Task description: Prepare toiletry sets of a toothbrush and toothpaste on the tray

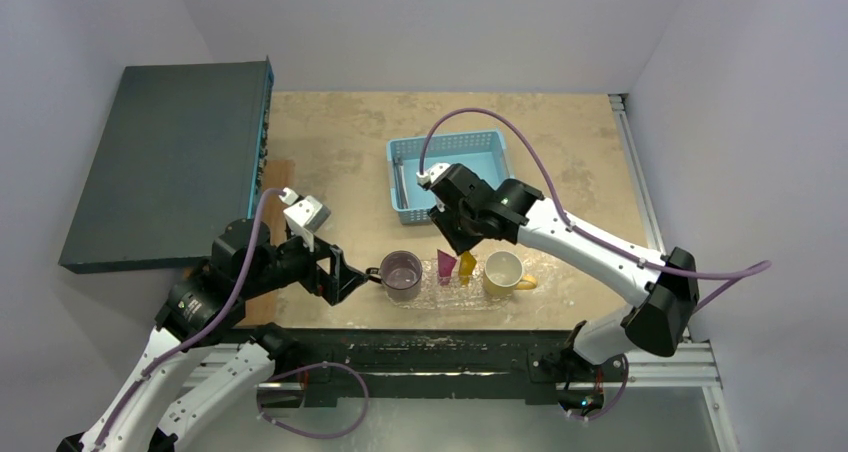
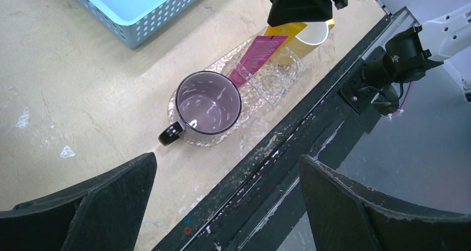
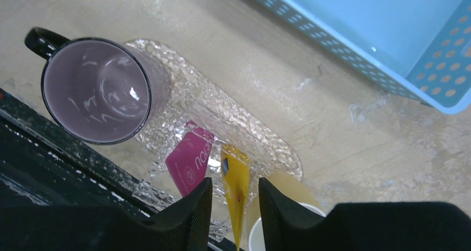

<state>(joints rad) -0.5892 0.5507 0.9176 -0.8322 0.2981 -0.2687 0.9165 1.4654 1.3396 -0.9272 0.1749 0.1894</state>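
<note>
The clear crinkled tray (image 1: 430, 297) lies at the near table edge. A magenta-pink tube (image 3: 189, 162) and a yellow-orange tube (image 3: 236, 190) stand upright side by side at its middle. My right gripper (image 3: 234, 180) hangs over the yellow-orange tube with one finger on each side of it and a gap on both sides; it is open. My left gripper (image 2: 228, 206) is wide open and empty, just left of the purple mug's handle (image 2: 169, 133). A thin pale thing, perhaps a toothbrush (image 1: 400, 180), lies along the basket's left inner wall. I see no other toothbrush.
A purple mug (image 1: 402, 274) stands on the tray's left end and a yellow mug (image 1: 503, 272) on its right end. The light-blue slatted basket (image 1: 480, 142) sits behind the tray. A dark panel (image 1: 170, 162) covers the far left. The black table rail (image 2: 311, 123) runs just in front of the tray.
</note>
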